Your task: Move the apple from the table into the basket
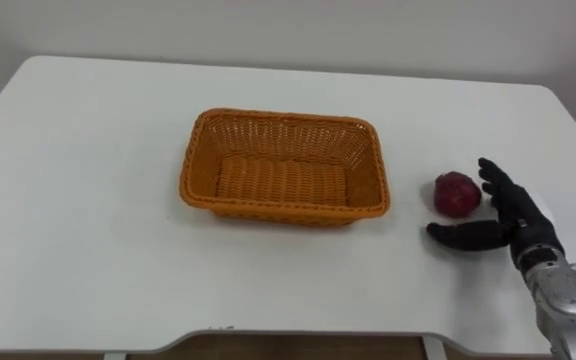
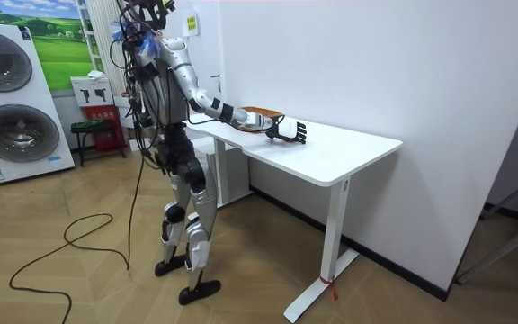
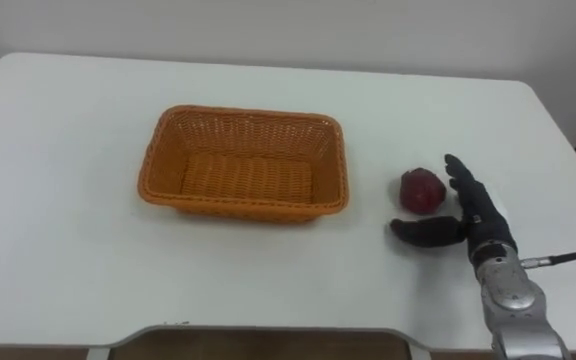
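Right hand (image 1: 516,220) is spread wide, holding nothing, just beside the red apple (image 1: 456,194); the wicker basket (image 1: 268,208) sits to their left on the white bench (image 1: 78,220).

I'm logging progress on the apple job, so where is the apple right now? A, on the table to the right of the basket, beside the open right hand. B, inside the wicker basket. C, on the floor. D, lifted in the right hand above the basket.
A: the red apple sits on the white table right of the orange wicker basket, with the right hand open beside it, fingers straight.
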### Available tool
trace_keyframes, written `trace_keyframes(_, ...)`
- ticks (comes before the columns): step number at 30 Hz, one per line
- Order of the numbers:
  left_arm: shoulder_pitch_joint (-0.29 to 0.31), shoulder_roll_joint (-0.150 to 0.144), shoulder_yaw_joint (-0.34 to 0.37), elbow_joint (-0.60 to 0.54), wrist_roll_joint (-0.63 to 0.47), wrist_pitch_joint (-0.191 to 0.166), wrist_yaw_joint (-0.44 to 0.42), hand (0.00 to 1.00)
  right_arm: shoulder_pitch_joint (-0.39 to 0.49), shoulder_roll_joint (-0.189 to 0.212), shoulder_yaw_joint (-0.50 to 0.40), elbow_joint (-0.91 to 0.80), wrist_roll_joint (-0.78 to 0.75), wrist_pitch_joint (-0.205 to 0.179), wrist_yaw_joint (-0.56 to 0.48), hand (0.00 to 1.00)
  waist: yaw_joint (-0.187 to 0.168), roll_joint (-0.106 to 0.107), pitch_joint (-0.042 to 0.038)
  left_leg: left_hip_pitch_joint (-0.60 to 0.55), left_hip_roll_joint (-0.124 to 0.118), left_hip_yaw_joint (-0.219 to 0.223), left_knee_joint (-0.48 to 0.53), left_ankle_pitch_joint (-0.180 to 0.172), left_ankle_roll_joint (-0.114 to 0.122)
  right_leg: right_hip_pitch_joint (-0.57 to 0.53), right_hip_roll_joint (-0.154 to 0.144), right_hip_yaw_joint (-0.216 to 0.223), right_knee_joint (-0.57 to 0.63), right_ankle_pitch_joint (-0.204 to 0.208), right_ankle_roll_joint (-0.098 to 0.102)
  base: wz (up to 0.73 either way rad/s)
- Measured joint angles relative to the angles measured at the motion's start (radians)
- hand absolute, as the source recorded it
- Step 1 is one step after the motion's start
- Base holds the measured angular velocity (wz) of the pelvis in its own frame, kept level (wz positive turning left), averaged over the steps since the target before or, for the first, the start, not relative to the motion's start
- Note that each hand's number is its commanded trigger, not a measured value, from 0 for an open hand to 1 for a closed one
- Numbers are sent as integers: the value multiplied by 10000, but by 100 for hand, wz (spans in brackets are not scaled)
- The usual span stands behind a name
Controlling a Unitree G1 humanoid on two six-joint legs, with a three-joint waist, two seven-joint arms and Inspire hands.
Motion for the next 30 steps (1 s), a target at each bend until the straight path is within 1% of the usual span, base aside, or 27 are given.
trace_keyframes(2, 12, 2, 1, 2, -1, 3, 0, 0, 0, -215, 7, 0, -27, 3, 40, 100, 9, -6, -2, 2, -2, 4, -8, 0, 0, -1, 0, 0, 0, 0, 0, 0)
trace_keyframes(5, 31, 3, 0, 2, -1, 6, -1, 0, 0, -303, 16, 0, -70, 9, 37, 100, 7, -17, -7, 5, -1, 5, -12, 1, -1, -2, 2, 0, -1, 0, 0, 0)
trace_keyframes(11, 54, 9, -18, 17, -2, 7, -13, 0, 1, -309, 110, 13, -85, 10, 14, 100, -1, -50, -13, 27, 1, -32, -19, 1, -1, 29, 3, 2, -19, 2, -1, 0)
trace_keyframes(19, 79, 23, -160, 7, -31, 7, -198, 0, 1, -309, 174, 9, -447, 9, -72, 100, -6, -28, 3, 82, 1, -15, -11, 1, -1, 94, 4, 6, -20, 2, -1, 0)
trace_keyframes(22, 127, 23, -161, 5, -20, 8, -205, 0, 0, -309, 174, 9, -454, 10, -67, 100, -5, -32, -2, 84, 1, -6, -7, 1, -1, 93, 4, 6, -17, 2, -1, 0)
trace_keyframes(24, 144, 23, -158, 4, -10, 15, -206, 0, 0, -308, 172, 7, -452, 10, -71, 100, -9, -51, -21, 90, 1, -14, -5, 1, -1, 97, 4, 10, -15, 2, -1, 0)
trace_keyframes(27, 169, 44, -156, 6, -50, 31, -215, 0, 8, -293, 176, 9, -439, 19, -115, 100, -55, -46, -19, 156, 1, -60, -14, 1, -1, 173, 3, -14, -19, 2, -1, 0)
trace_keyframes(30, 170, 66, -148, 12, -67, 34, -215, 0, 22, -276, 182, 9, -396, 20, -234, 100, -25, -58, -18, 158, 1, -85, -9, 1, -1, 182, 0, -27, -21, 2, -1, 0)
